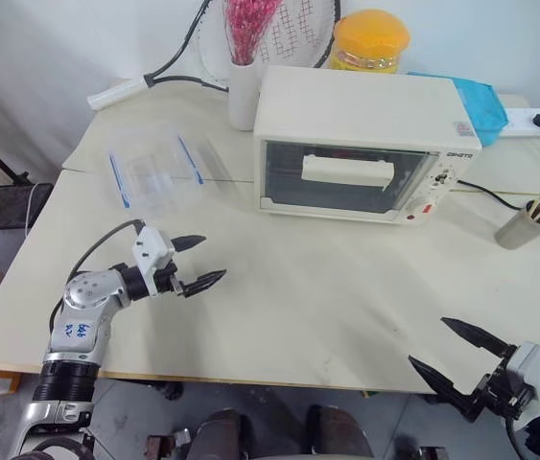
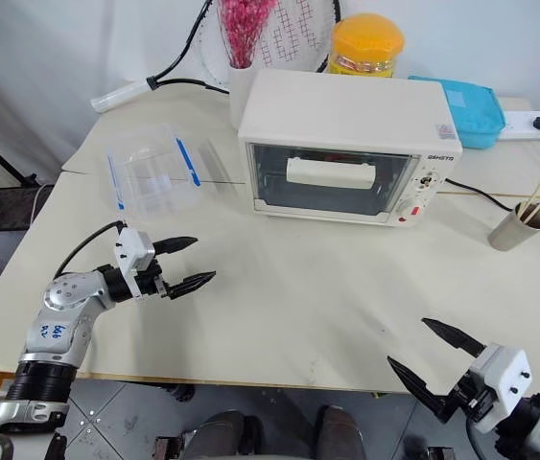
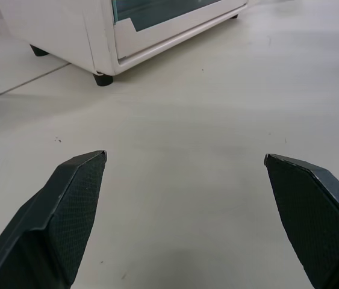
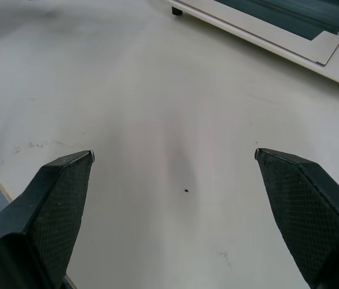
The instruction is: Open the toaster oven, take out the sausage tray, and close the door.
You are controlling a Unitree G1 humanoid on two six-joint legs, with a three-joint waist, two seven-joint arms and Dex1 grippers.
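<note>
Glaring door (image 1: 341,177) glass, toaster oven (image 1: 365,144) interior unreadable, shut

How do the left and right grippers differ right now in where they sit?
The left gripper hovers over the table, beside the clear plastic container and nearer the toaster oven. The right gripper sits at the table's near edge, farther from the oven. The left points toward the right, the right toward the left. Both are open and empty.

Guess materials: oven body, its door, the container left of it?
Toaster oven: cream-white matte shell, probably painted metal. Door: dark see-through panel, likely glass, with an opaque cream bar handle, maybe plastic. Container: clear, blue clips, looks plastic.
</note>
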